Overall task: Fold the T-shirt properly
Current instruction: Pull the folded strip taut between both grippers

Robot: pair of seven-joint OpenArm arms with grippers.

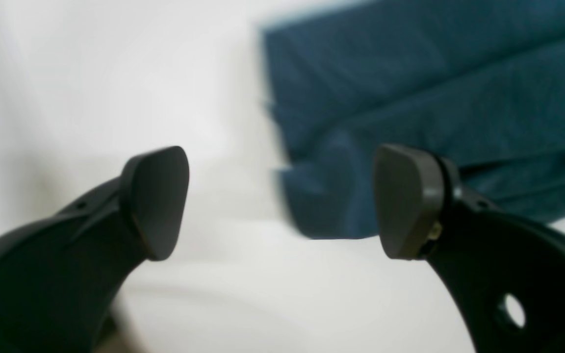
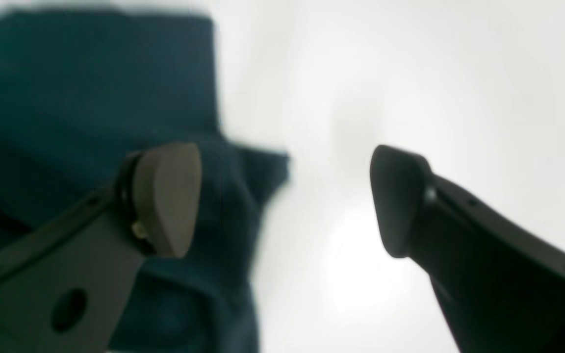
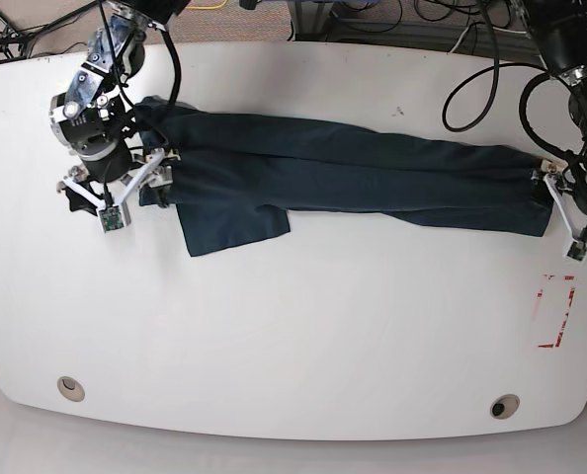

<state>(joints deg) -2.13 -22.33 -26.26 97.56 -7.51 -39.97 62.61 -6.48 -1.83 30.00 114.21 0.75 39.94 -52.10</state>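
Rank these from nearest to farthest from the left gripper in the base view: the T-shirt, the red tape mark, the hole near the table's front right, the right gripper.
1. T-shirt: its end lies right beside the left gripper.
2. Red tape mark: just in front of it.
3. Hole: farther forward, front right edge.
4. Right gripper: across the table, at the shirt's other end.

No text, label, brand or number can be read in any view. The only sign is a red outlined rectangle (image 3: 553,314) marked on the white worktop (image 3: 303,336), near its right edge; it carries no lettering.
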